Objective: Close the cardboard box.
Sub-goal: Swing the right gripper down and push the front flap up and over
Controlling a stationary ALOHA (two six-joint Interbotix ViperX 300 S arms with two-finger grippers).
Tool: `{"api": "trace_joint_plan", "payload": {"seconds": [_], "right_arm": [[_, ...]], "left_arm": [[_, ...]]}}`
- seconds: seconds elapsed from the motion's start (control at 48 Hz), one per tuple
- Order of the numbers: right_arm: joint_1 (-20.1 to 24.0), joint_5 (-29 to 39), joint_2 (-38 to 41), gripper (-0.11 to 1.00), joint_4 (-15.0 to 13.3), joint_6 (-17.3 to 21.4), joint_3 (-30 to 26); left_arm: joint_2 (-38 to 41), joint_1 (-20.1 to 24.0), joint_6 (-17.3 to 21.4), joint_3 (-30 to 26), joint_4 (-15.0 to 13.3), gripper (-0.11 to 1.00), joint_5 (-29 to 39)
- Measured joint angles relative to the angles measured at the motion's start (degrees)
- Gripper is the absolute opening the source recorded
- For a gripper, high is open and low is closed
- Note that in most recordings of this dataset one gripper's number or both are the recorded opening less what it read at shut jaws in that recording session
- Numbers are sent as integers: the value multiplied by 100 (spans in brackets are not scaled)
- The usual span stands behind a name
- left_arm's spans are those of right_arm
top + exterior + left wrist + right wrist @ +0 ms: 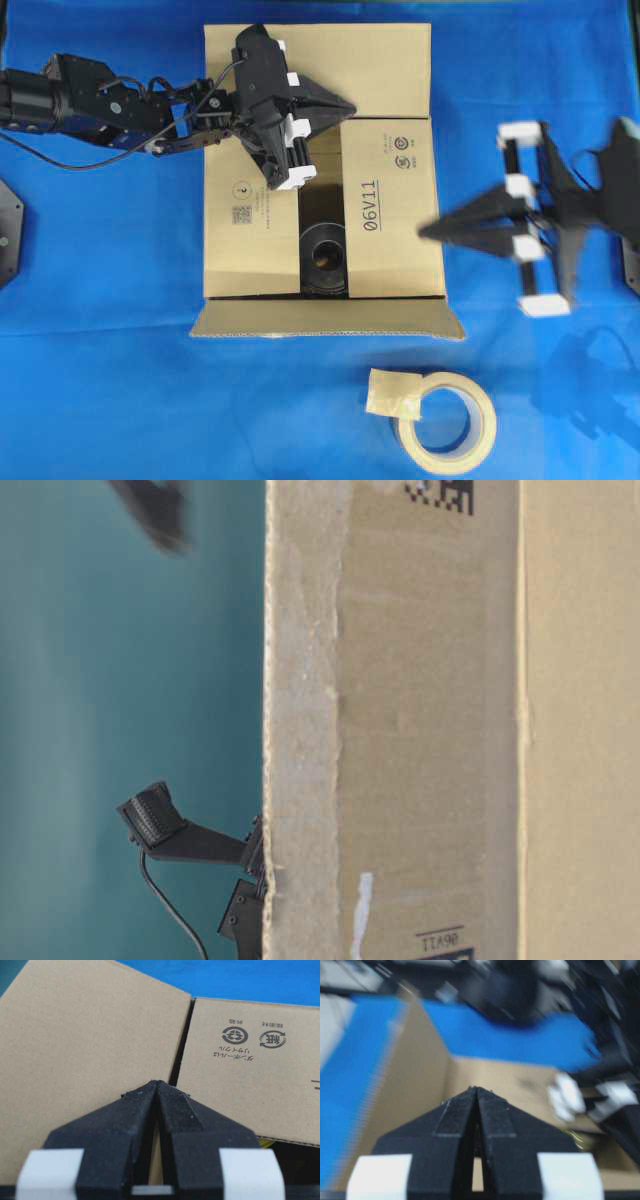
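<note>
The cardboard box (pixel 390 230) stands in the middle. Its left flap (pixel 250 250) and right flap (pixel 385 190) are folded in, with a gap between them. The far flap (pixel 380 65) and near flap (pixel 330 318) lie open outward. My left gripper (pixel 350 105) is shut and empty over the far edge, at the seam between far and right flaps; in the left wrist view (pixel 157 1082) its tip sits on that seam. My right gripper (pixel 424 232) is shut and empty at the right flap's outer edge, blurred; it also shows in the right wrist view (pixel 476 1089).
A black round object (pixel 323 256) shows inside the box through the gap. A beige tape roll (pixel 447 420) with a loose strip lies on the blue cloth in front. The table-level view is mostly filled by the box wall (pixel 430 730).
</note>
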Motion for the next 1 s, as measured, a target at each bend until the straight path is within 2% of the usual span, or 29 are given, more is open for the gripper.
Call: {"api": "trace_joint_plan", "payload": {"seconds": [0.188, 0.354, 0.563, 0.688, 1.001], "right_arm": [[1090, 9, -132, 0, -35, -53, 53], [1512, 26, 281, 0, -62, -70, 62], [1521, 35, 976, 0, -44, -53, 185], [1433, 18, 1107, 0, -18, -53, 193], [642, 9, 686, 0, 0, -18, 360]], "left_arm": [[0, 0, 0, 0, 0, 0, 0], [0, 0, 0, 0, 0, 0, 0], [0, 0, 0, 9, 0, 0, 0], [0, 0, -18, 9, 0, 0, 0], [0, -26, -18, 26, 9, 0, 0]]}}
